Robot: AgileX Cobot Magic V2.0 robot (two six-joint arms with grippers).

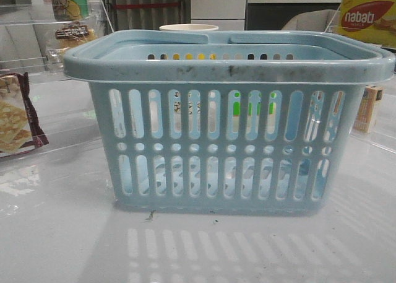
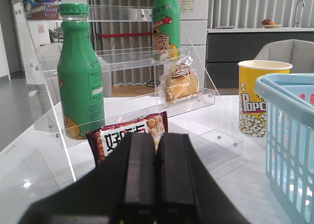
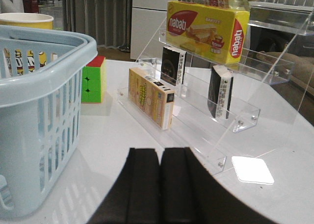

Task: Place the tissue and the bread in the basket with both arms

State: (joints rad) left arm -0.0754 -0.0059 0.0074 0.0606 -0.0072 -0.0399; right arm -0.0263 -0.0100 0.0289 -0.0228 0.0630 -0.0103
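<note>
Basket (image 1: 229, 63) sits dead centre on the white table (image 1: 55, 233) in the front view, pale blue, handles folded down; we can't make out what's inside through the slots. Bread (image 2: 180, 83) in clear wrap is on the middle step of the acrylic shelf (image 2: 196, 97) on our left side, just behind our left gripper (image 2: 156, 160), whose jaws are pressed together on nothing; right gripper (image 3: 159, 177) is likewise clenched and empty. Tissue (image 3: 172, 65), the small black pack, stands upright on the right-hand acrylic rack (image 3: 230, 111), under the yellow wafer box (image 3: 206, 30); a second dark pack (image 3: 220, 91) stands nearby.
</note>
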